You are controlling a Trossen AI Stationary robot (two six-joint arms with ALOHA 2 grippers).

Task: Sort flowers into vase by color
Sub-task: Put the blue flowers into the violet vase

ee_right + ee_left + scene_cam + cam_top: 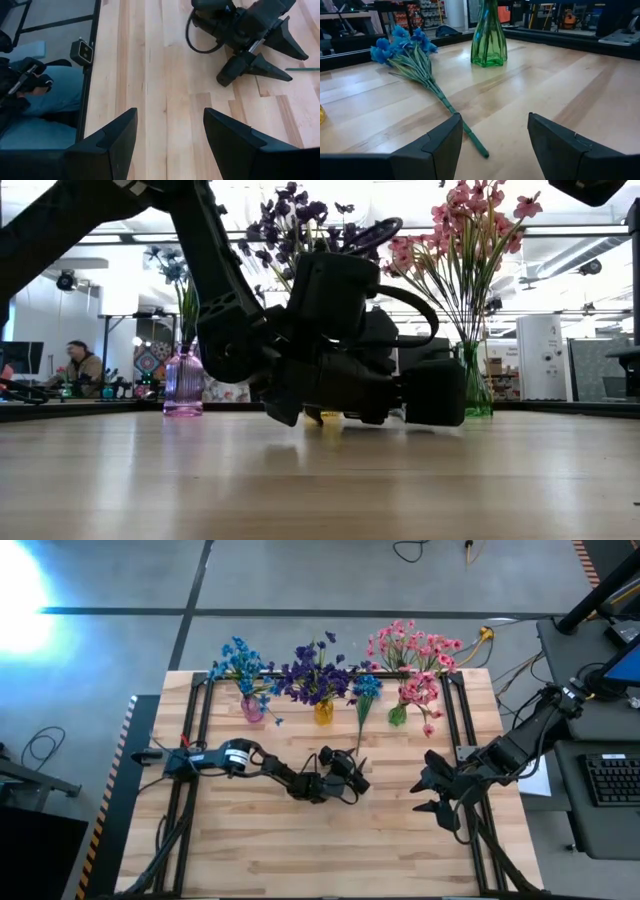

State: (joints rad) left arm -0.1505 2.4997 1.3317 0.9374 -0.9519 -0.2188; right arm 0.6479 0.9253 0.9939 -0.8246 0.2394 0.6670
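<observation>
The left gripper (pixel 352 772) sits low over the planked wooden table (pixel 330 850) with its two wedge-shaped dark fingers (pixel 437 145) spread wide and empty, the thin green stem end of a blue flower sprig (pixel 415 60) lying flat between them, apparently untouched. The sprig's blossom cluster points to the left of the ribbed green glass vase (pixel 489 37) holding pink flowers (pixel 415 650). The right gripper (pixel 432 795) waits near the table's right side, its fingers parted and empty.
</observation>
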